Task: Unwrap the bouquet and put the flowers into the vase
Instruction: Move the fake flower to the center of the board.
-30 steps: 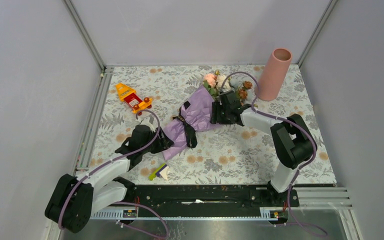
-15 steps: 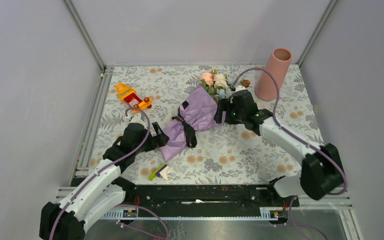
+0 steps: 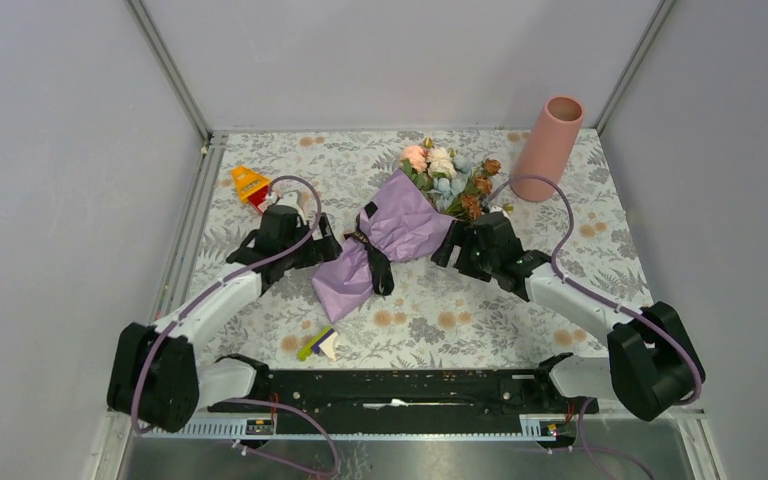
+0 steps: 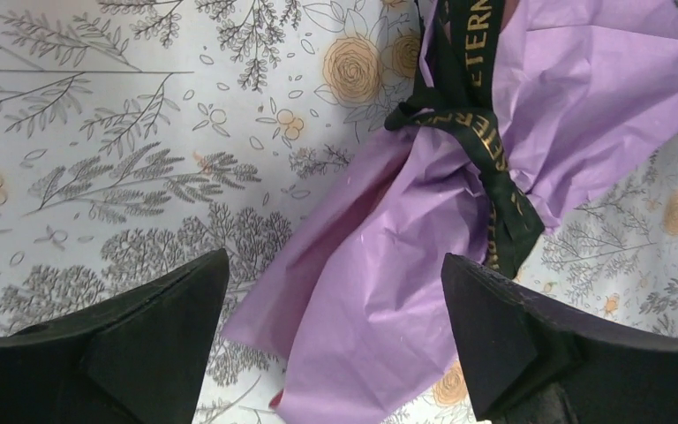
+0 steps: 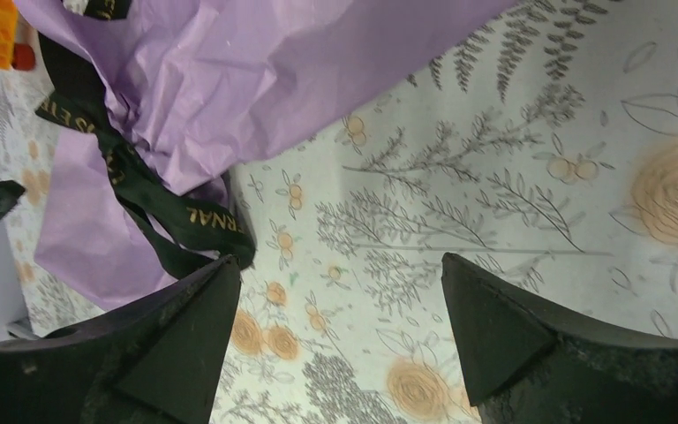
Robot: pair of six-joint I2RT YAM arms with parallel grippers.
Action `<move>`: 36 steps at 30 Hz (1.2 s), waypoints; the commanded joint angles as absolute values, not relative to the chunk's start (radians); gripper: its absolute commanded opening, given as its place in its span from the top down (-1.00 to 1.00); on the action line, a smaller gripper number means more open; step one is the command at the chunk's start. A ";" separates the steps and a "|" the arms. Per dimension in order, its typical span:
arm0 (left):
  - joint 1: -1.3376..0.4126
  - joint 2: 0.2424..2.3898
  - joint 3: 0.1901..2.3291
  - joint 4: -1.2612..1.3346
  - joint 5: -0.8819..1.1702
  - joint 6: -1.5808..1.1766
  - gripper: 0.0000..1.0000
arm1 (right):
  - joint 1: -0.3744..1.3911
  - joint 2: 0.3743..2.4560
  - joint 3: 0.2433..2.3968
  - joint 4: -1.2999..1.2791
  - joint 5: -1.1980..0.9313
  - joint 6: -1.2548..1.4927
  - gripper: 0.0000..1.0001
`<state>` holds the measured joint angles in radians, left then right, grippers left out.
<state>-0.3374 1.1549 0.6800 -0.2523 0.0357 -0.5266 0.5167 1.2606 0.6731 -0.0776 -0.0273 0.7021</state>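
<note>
1. The crinkled purple-paper bouquet (image 3: 385,235), its black ribbon bow (image 3: 372,262) tied, lies with its blooms toward the tall salmon-pink cylindrical vase (image 3: 548,148).
2. Flanking the bouquet, the left gripper (image 4: 335,258) and right gripper (image 5: 340,259) have their jaws wide and empty, seemingly poised for the bow.

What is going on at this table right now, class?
Two robot arms flank a bouquet lying on the floral tablecloth. The left claw and the right claw both stand open, one on each side of it, gripping nothing. The black ribbon is tied around the wrap, so the flowers are not yet freed. The pink vase stands upright near the far right corner, with no flowers in it.
</note>
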 commanded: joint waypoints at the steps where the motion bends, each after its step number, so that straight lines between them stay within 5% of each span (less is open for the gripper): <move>1: -0.325 1.246 0.752 -0.140 0.077 -0.483 -0.97 | 0.514 1.337 0.699 0.067 -0.017 0.783 -0.79; 11: -0.332 1.300 0.631 0.037 0.205 -0.552 -0.97 | 0.505 1.523 0.808 0.120 -0.021 0.777 -0.76; 19: -0.389 1.297 0.579 0.002 0.117 -0.557 -0.96 | 0.474 1.653 0.908 0.118 -0.034 0.735 -0.62; 36: -0.624 1.282 0.547 0.110 0.177 -0.712 -0.95 | 0.456 1.847 1.166 0.007 -0.114 0.538 -0.38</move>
